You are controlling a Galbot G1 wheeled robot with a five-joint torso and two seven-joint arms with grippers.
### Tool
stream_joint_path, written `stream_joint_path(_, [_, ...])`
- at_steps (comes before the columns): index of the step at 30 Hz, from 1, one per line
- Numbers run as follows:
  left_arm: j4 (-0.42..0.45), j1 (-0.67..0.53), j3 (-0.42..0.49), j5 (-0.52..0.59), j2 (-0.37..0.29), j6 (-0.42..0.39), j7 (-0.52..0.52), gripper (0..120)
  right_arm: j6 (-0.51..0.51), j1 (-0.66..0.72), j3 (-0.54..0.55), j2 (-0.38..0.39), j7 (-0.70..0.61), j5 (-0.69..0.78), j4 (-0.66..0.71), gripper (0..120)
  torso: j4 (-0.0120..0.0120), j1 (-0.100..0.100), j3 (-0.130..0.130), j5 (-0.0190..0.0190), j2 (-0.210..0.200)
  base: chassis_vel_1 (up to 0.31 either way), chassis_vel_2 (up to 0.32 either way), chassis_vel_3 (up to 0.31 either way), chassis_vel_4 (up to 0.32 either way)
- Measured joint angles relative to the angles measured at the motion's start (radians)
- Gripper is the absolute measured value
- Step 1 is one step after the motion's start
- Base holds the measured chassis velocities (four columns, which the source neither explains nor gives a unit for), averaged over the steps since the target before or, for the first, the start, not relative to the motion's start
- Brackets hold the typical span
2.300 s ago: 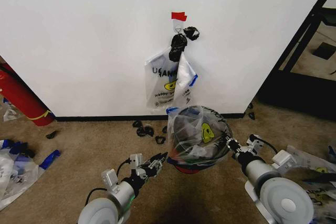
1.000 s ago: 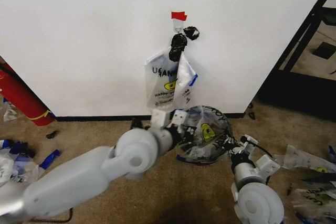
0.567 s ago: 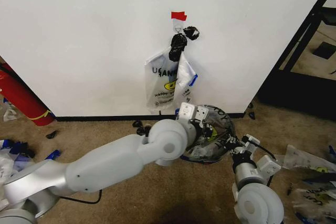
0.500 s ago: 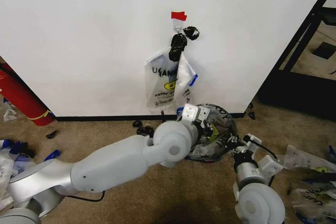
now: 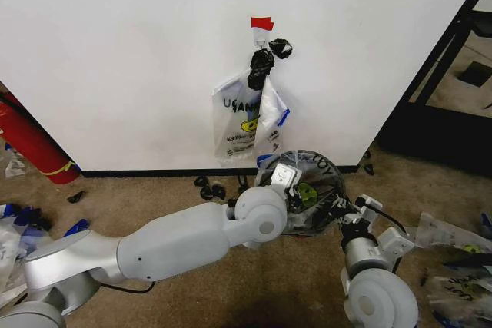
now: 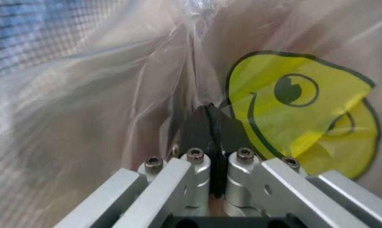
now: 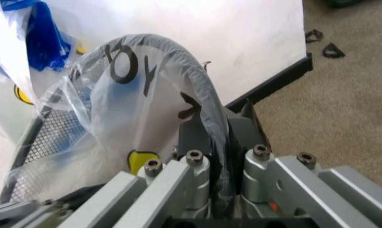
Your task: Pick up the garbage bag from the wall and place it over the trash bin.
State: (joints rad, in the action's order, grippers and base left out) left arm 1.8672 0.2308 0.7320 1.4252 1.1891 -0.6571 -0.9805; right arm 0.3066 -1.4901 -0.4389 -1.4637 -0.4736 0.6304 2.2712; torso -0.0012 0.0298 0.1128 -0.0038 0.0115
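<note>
Pinching a fold of the garbage bag (image 6: 178, 90) deep inside the trash bin (image 5: 327, 174), the left gripper (image 6: 209, 123) has its jaws pressed nearly together on the thin plastic, just beside the yellow smiley mark (image 6: 298, 118). All around it the film billows against the bin's mesh side, so the bag is already draped in and over the opening.

Across the opening from it, the right gripper (image 7: 217, 133) is clamped on the bin's dark rim (image 7: 178, 52), its fingers either side of the rim where the plastic lies over it; it seems to be steadying that edge.

Beyond both grippers, the wall (image 5: 138, 59) still carries another printed bag (image 5: 244, 120) hanging under a black knotted clump (image 5: 263, 63) below the red tape strip (image 5: 261, 23).

Judging by this, the pick-up and the placing are largely done: one bag lines the bin. What looks left is pressing the liner down, settling its edge around the whole rim, and letting go.
</note>
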Motion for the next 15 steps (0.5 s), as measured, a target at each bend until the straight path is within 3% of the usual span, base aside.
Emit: stream_joint_path(15, [-0.087,-0.022,0.044,-0.014,0.040,-0.009,0.003,0,-0.003,-0.018,0.030,0.002,0.009,-0.022,0.019,1,0.0000,0.000,0.000,-0.0002,0.000,0.000,0.000,0.000,0.000])
